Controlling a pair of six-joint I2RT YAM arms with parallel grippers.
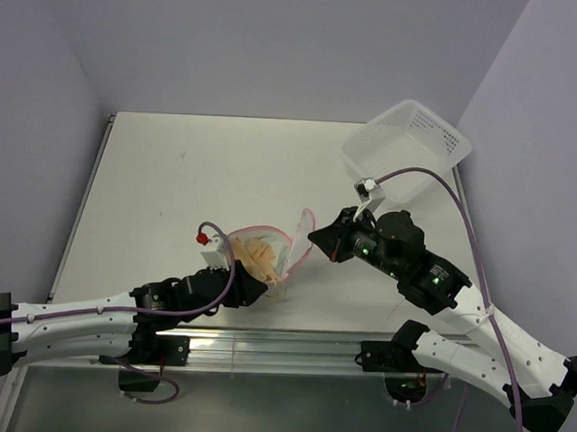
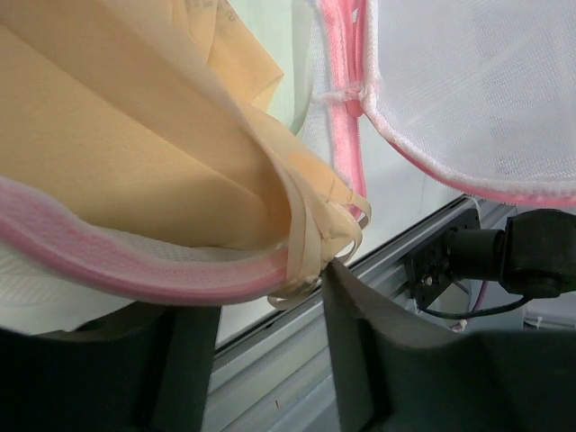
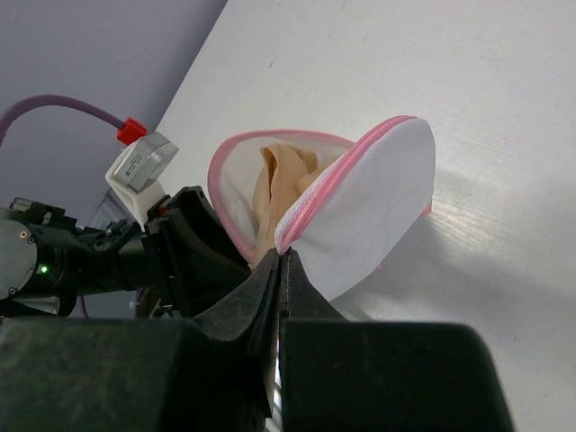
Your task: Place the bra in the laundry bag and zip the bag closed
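The laundry bag point(image 1: 289, 243) lies open on the table, a white mesh pouch with a pink zipper rim point(image 2: 135, 277). The beige bra point(image 1: 259, 255) sits folded inside it, and its straps point(image 2: 310, 243) spill over the near rim. My right gripper point(image 3: 286, 254) is shut on the pink zipper edge of the raised lid flap point(image 3: 369, 202), holding it up. My left gripper point(image 2: 261, 306) is open at the bag's near rim. One of its fingers point(image 2: 346, 297) touches the straps, and nothing is pinched between the two.
A white perforated plastic basket point(image 1: 406, 148) hangs over the table's far right corner. The table's metal front rail point(image 2: 297, 360) runs just below the bag. The left arm's camera block point(image 3: 139, 166) with its purple cable sits close beside the bag.
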